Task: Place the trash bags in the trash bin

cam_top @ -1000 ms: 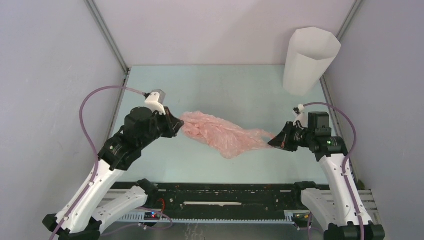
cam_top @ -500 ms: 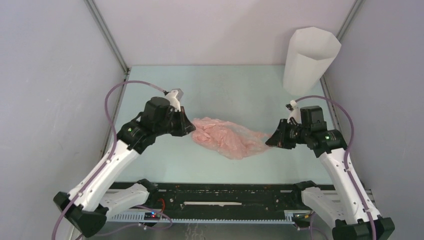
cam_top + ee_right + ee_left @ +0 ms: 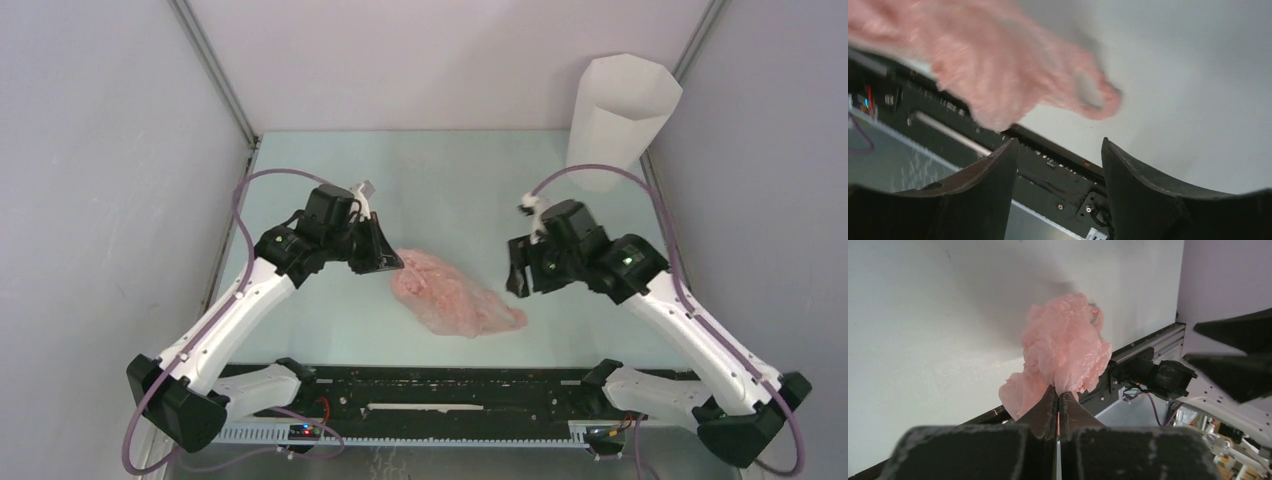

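The pale-pink trash bag [image 3: 455,297] hangs crumpled above the table between the arms. My left gripper [image 3: 395,265] is shut on the bag's left end. In the left wrist view a pinch of the film sits between the closed tips of the left gripper [image 3: 1058,390], and the rest of the bag [image 3: 1063,347] bunches beyond them. My right gripper [image 3: 515,270] stands open just right of the bag and above it, holding nothing. In the right wrist view the right gripper [image 3: 1058,145] shows an empty gap, with the blurred bag [image 3: 998,70] ahead. The white faceted trash bin [image 3: 615,120] stands upright at the far right corner.
A black rail [image 3: 450,385] runs along the table's near edge. Grey walls close in the left, back and right sides, and the bin stands against the right wall. The right arm's link [image 3: 1238,360] shows at the right of the left wrist view.
The right gripper opened and let go of the bag's right end, then moved left and up. The left gripper carried its end rightward, and the bag bunched up shorter.
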You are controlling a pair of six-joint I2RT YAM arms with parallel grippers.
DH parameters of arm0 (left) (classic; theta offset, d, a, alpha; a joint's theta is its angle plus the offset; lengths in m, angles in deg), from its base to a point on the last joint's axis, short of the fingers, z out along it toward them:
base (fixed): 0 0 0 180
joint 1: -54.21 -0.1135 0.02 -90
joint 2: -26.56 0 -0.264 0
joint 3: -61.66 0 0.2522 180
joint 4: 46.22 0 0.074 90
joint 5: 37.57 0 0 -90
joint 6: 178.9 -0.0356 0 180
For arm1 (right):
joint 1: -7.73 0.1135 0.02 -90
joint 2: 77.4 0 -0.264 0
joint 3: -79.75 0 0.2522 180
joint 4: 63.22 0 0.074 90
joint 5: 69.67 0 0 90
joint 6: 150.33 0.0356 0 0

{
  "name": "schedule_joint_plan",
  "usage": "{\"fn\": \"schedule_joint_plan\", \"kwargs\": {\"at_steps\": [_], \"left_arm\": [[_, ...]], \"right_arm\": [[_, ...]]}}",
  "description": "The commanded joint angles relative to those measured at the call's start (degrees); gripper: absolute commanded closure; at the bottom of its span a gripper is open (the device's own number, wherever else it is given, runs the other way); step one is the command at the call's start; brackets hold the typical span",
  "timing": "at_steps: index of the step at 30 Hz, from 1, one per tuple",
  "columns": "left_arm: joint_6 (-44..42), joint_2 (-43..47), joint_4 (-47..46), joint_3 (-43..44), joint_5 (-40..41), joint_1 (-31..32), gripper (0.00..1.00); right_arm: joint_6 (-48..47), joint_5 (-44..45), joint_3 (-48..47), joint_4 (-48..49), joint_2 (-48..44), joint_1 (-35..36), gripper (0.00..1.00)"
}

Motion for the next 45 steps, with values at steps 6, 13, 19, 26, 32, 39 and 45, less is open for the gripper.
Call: {"fn": "schedule_joint_plan", "kwargs": {"at_steps": [6, 13, 19, 26, 32, 39, 45], "left_arm": [[4.50, -1.47, -3.39, 1.02, -5.92, -0.60, 1.00], [5.11, -0.51, -3.21, 1.43, -5.44, -1.23, 1.00], [4.73, 0.19, -2.85, 1.08, -5.97, -2.36, 1.00], [-0.04, 1.44, 0.13, 1.45, -5.70, -4.46, 0.28], [-0.54, 7.78, -5.25, -3.72, -6.48, -4.47, 0.00], [10.13, 13.40, -15.27, -15.71, -6.26, -4.38, 0.07], [17.74, 11.37, -22.62, -18.29, -4.96, -2.98, 0.23]], "right_arm": [[-2.02, 5.64, -4.34, 15.21, 13.86, 27.03, 0.28], [-1.43, 18.16, -4.73, 16.81, 22.50, 31.64, 0.27], [0.90, 32.50, -1.18, 19.81, 23.43, 32.56, 0.43], [0.68, 2.76, 5.23, 30.54, 14.89, 21.93, 1.00], [16.89, -35.87, 15.50, 45.70, 11.72, 6.86, 1.00], [22.85, -43.92, 16.75, 47.80, 12.19, 1.80, 1.00], [20.30, -42.50, 16.75, 44.20, 12.41, 1.88, 1.00]]}}
